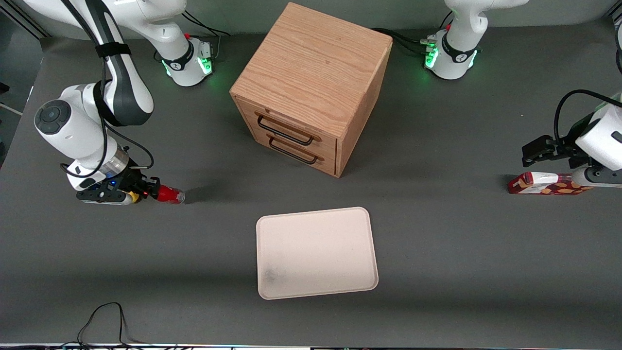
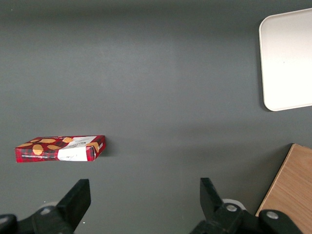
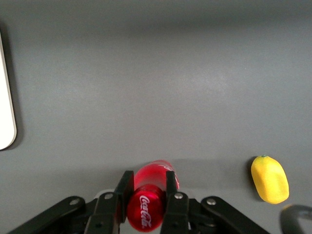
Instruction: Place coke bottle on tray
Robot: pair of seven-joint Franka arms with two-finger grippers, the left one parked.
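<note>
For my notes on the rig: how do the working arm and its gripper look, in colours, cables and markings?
The right arm is glossy white with dark grey joint sections, a round grey cap and a black strap. Black cables run along it. Its base glows green. The gripper, well above the table at the working arm's end, is black with small blue and red lights; its jaws are slim black bars with silver screws.

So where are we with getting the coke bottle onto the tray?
Done: the gripper is at the coke bottle, toward the working arm's end of the table, its fingers closed against the bottle's sides. In hand: the bottle is clamped there, beside a lemon. Left: carrying it over to the tray, which holds nothing yet, and releasing it there.
</note>
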